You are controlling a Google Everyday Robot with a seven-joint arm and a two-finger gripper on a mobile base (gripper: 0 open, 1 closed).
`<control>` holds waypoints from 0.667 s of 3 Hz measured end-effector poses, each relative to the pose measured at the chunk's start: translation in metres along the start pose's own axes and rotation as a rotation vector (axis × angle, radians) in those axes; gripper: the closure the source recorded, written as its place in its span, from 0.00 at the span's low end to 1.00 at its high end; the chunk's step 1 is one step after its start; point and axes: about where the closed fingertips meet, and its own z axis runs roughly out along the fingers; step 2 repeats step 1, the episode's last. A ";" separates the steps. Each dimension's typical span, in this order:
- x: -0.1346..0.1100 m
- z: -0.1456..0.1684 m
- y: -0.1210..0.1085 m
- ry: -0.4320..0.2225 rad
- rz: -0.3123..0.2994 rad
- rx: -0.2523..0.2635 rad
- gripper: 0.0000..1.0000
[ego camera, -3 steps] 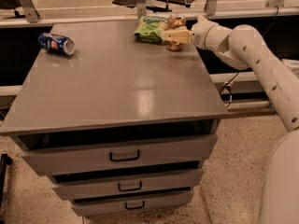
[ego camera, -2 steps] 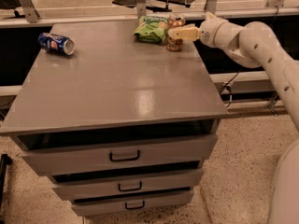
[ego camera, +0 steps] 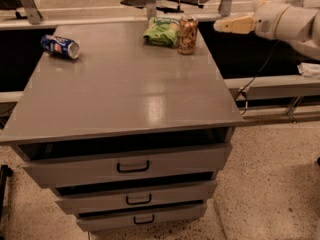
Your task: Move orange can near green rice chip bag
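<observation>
The orange can point(ego camera: 187, 35) stands upright at the far right of the grey tabletop point(ego camera: 130, 84). It stands right beside the green rice chip bag point(ego camera: 161, 31), which lies to its left. The two look as if they touch or nearly touch. My gripper point(ego camera: 220, 25) is in the air to the right of the can, past the table's right edge. It is clear of the can, open and holds nothing.
A blue can point(ego camera: 60, 46) lies on its side at the far left of the tabletop. The table is a cabinet with three drawers point(ego camera: 132, 166) slightly pulled out. A cable point(ego camera: 255, 79) hangs to the right. A rail and chair legs stand behind.
My gripper was at the orange can next to the bag. It has drawn back to the right, off the table. The can stays upright by the bag.
</observation>
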 end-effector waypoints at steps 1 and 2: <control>0.004 -0.003 0.021 0.031 -0.004 -0.090 0.00; 0.004 -0.003 0.021 0.031 -0.004 -0.090 0.00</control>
